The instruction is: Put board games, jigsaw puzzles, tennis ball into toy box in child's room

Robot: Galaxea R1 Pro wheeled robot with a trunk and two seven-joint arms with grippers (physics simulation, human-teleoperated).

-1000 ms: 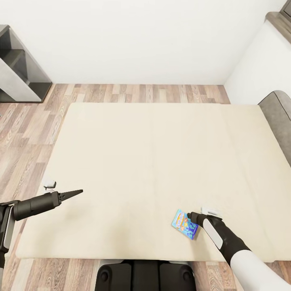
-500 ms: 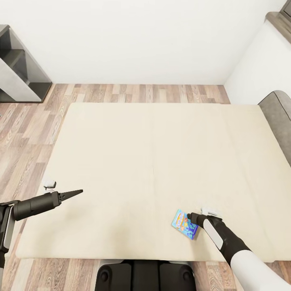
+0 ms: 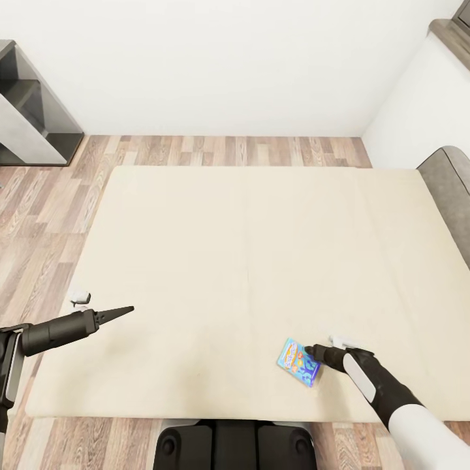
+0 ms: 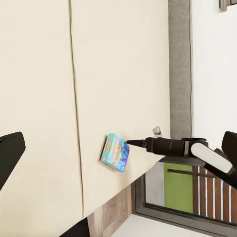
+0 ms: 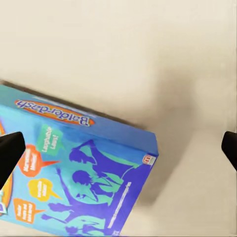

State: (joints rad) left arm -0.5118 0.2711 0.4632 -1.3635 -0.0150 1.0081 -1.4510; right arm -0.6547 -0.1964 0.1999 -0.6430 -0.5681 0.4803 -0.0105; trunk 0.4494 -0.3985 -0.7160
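Grey open shelf unit (image 3: 29, 108) far left against the white wall, standing on wood-plank floor (image 3: 39, 215).

Left gripper (image 3: 117, 311) hangs over the near-left part of the bed. Its fingers are spread wide, seen edge-on in the head view, nothing in them. Likely parked there to keep clear while the other arm works. The small white object (image 3: 79, 297) at the bed's left edge just beside that arm is part of the arm itself.

Large cream flat mattress (image 3: 248, 261) takes up the middle of the head view, with a faint seam down its centre. Surface is bare apart from the one box.

Blue cardboard board-game box with cartoon print (image 3: 299, 361) lies flat on the mattress near its front edge, right of centre. In the right wrist view the box (image 5: 74, 173) sits close below the camera, lid up, with a dark fingertip at each side edge of the picture.

Right gripper (image 3: 313, 353) is at the box's right edge, low over the mattress. Jaws are spread wide and not on the box. Judgement: it's lining up to straddle that edge for a pinch. The side view from the left wrist shows its tip (image 4: 131, 142) just at the box (image 4: 114, 152); I can't tell whether they touch.

Far right: grey padded headboard (image 3: 450, 189), white cabinet (image 3: 424, 98) behind it.

No toy box or table visible here.
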